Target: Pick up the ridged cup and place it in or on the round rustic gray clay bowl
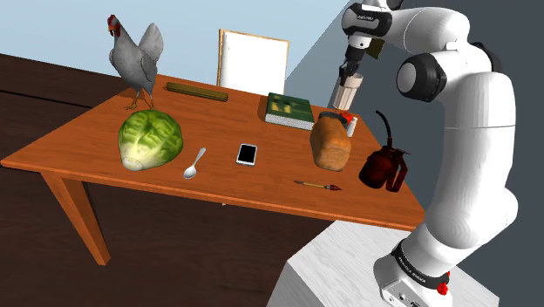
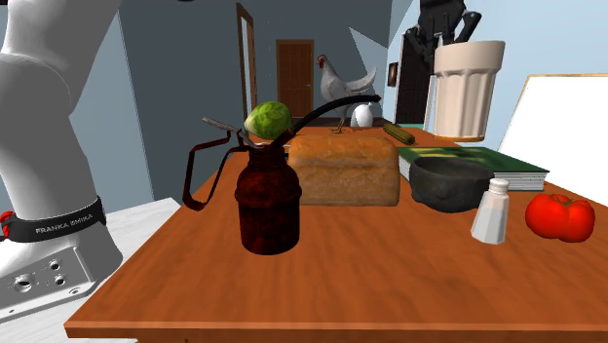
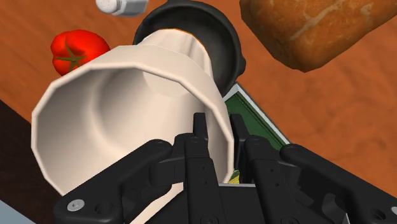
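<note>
One ridged cup (image 2: 468, 90), axis vertical, mouth up, in claw (image 3: 217, 127) above bowl (image 2: 450, 183).

Smooth matt cup (image 2: 466, 90), rough dark bowl (image 2: 448, 182), wood-grained table (image 2: 341, 283).

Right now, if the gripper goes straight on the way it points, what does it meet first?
The gripper, shut on the ridged cup, points down at the dark bowl. The cup's base would likely meet the bowl's inside first; depth of the gap is unclear.
</note>
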